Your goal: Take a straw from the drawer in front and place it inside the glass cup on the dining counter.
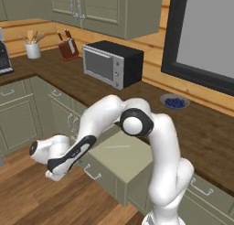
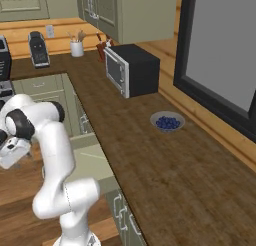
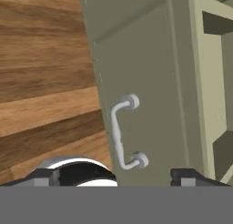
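The drawer (image 1: 119, 158) is seen pulled out from the lower cabinets, its pale green inside exposed under the edge of the dark wood tabletop (image 1: 201, 128). A thin pale straw (image 1: 118, 146) is seen lying flat on the drawer floor, roughly in the middle, well apart from the tool. From the right base view the drawer (image 2: 92, 162) is partly covered by the white arm, and the straw (image 2: 91, 155) shows as a faint light line inside it.

The tool (image 1: 52, 171) is held low, in front of the drawer and to its left, above the wooden floor (image 1: 27, 196), at the end of the arm folded down and outward. In the hand view the two dark fingertips (image 3: 198, 176) are seen far apart at the bottom edge, so the tool (image 3: 120, 178) stands open and nothing is gripped. Just ahead of it the sage-green drawer front (image 3: 145, 82) is seen, with its silver handle (image 3: 124, 132) lying between the fingertips but not touched by them.

On the tabletop a microwave (image 1: 112, 63) is set against the wall, with a knife block (image 1: 68, 48) and a white utensil holder (image 1: 33, 48) further along. A small bowl of blueberries (image 1: 174, 101) is placed near the dark-framed window (image 1: 205, 36).
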